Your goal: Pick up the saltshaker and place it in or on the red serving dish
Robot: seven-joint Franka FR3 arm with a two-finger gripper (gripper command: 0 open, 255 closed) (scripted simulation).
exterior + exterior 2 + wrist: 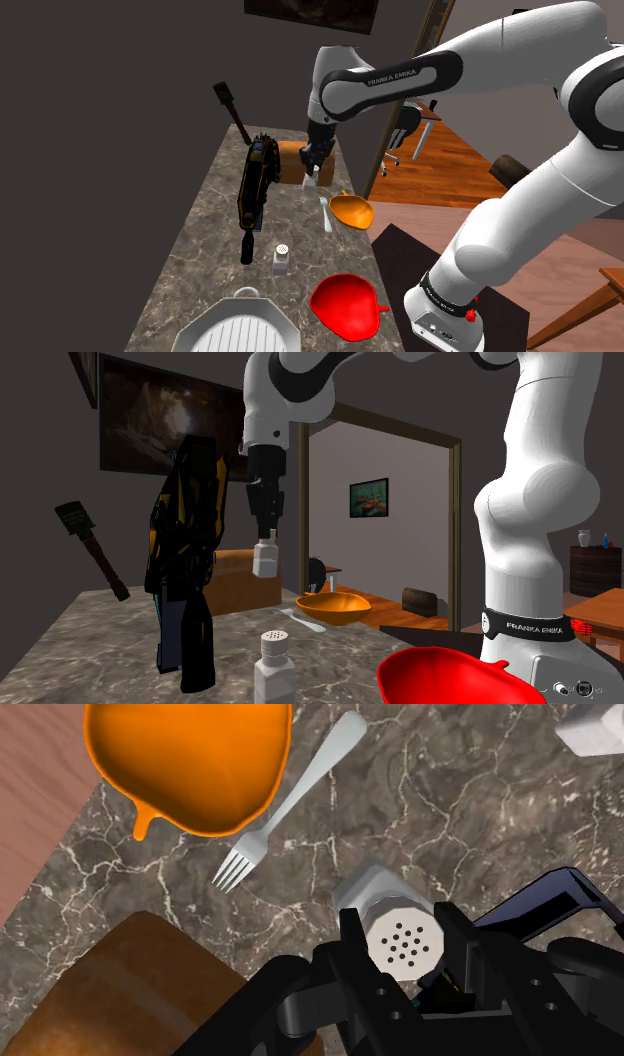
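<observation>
At the far end of the veined marble counter (200, 240), gripper (266, 536) fingers pinch a squarish white saltshaker (265, 560) by its perforated cap.

Your dark veined stone countertop (210, 250) carries an orange bowl (351, 210), a grey fork (325, 212) beside it, a standing white shaker (281, 259), a red dish (346, 305) near the edge and a white ribbed pan (240, 328).
</observation>
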